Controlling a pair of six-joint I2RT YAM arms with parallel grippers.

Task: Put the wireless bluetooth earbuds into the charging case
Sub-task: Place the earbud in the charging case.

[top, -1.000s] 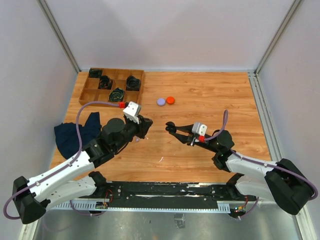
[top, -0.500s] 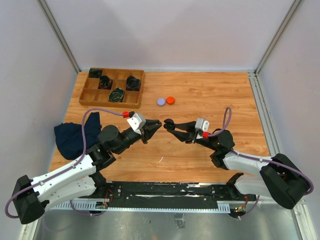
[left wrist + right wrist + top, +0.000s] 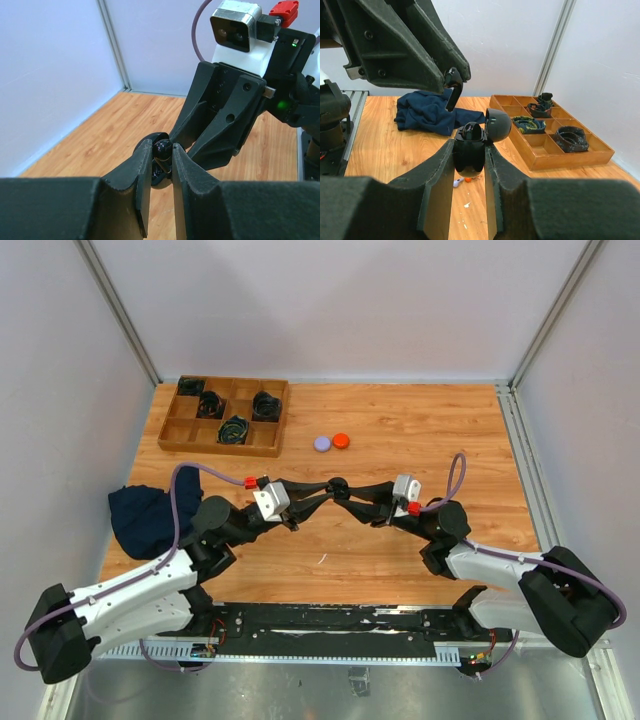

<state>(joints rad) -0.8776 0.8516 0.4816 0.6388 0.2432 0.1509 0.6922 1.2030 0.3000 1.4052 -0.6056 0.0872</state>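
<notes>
My right gripper (image 3: pixel 470 150) is shut on a glossy black charging case (image 3: pixel 469 156), held upright above the table with its lid (image 3: pixel 498 124) flipped open. One dark earbud (image 3: pixel 471 131) sits in the case. My left gripper (image 3: pixel 161 150) is shut on a second dark earbud (image 3: pixel 163 148), stem pointing down. In the right wrist view that earbud (image 3: pixel 452 90) hangs just above and left of the case. From the top, the left gripper (image 3: pixel 322 492) and right gripper (image 3: pixel 342 488) meet tip to tip mid-table. A purple earbud (image 3: pixel 457 182) and an orange earbud (image 3: pixel 468 179) lie on the wood below.
A wooden tray (image 3: pixel 172 433) with rolled-up dark cloths stands at the back left. A purple round case (image 3: pixel 322 443) and an orange one (image 3: pixel 341 440) lie behind the grippers. A dark blue cloth (image 3: pixel 140 515) is bunched at the left edge.
My left gripper swung right and forward with the dark earbud until its tips reached the case. The right gripper rose slightly, still holding the open case.
</notes>
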